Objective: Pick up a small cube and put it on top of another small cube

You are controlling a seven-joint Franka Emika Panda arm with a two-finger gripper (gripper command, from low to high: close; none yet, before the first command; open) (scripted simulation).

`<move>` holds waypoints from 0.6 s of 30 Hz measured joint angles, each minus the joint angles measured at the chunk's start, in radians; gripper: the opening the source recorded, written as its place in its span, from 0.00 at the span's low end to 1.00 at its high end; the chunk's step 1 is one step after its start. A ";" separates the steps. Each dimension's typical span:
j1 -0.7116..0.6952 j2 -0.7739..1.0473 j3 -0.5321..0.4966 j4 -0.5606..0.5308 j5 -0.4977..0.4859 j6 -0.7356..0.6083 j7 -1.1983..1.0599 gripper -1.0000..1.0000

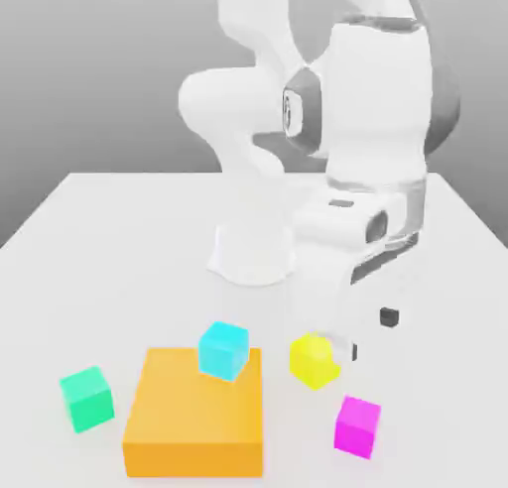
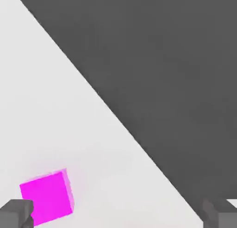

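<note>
while the arm hung over the worktop (image 1: 119,238) with nothing taken up, the small magenta-pink cube (image 1: 357,426) sat alone on the bare surface toward the exterior view's right and close to the front edge, just in front of the yellow cube (image 1: 315,361) and well apart from the large orange block (image 1: 195,414). the end effector (image 1: 369,334) stood higher and farther back than that cube, its dark fingertips (image 1: 389,317) showing just above and beside the yellow cube, so the coming move looked to turn on travelling forward and a little to the exterior view's right, then down. in the hand view the magenta-pink cube (image 2: 46,197) lay off to one side of the end effector (image 2: 118,215), up against one fingertip (image 2: 16,213) in the picture rather than midway between the two, which suggested it was not yet centred for a grasp. being a cube, it offered no long axis to favour; its faces appeared slightly turned against the line of the fingers. the end effector was released, spread wide, holding and touching nothing. a cyan cube (image 1: 223,350) rested on the orange block, and a green cube (image 1: 86,398) sat toward the exterior view's left.
</note>
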 joint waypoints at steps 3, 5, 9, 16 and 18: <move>-0.001 0.109 0.024 -0.028 -0.003 0.055 -0.087 0.50; 0.001 0.181 0.026 -0.024 -0.010 0.106 -0.101 0.50; 0.012 0.319 0.013 0.001 -0.025 0.214 -0.096 0.00; 0.012 0.323 0.013 0.001 -0.028 0.215 -0.094 0.00; 0.007 0.270 0.020 -0.010 -0.022 0.173 -0.098 0.00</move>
